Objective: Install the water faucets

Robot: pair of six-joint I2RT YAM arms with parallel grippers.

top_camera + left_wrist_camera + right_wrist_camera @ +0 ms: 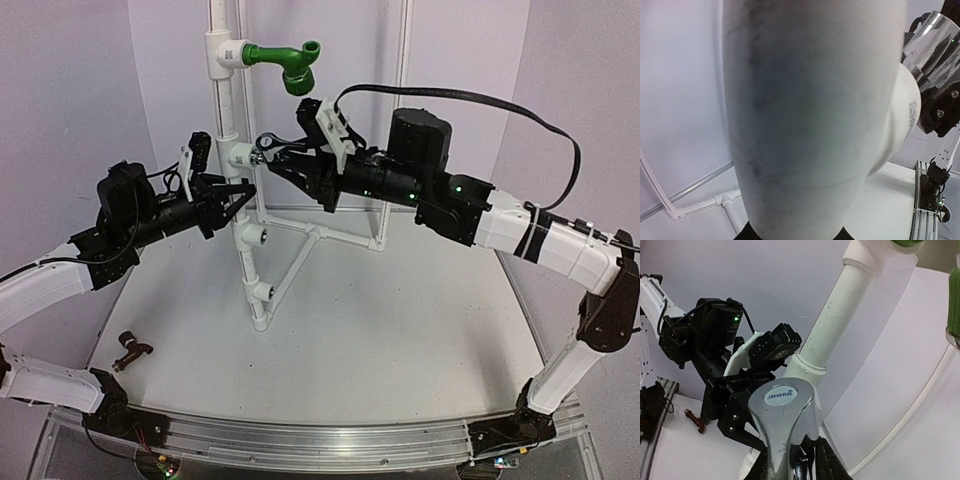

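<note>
Top view: left hand clamped the white plastic upright pipe; right hand gripped the shiny chrome lever-handled faucet against it; dark reddish-brown round-knobbed faucet lay uninstalled on the worktop.
Left wrist: mostly pipe.
Right wrist: we couldn't judge the chrome faucet's seating.

Chrome faucet is up in the air, held sideways in the right claw. Its end is at the tee fitting on the white upright pipe, and the shiny lever carries a round blue-and-white badge. Dark reddish-brown faucet lies on the bench, near-left corner, well apart.
</note>
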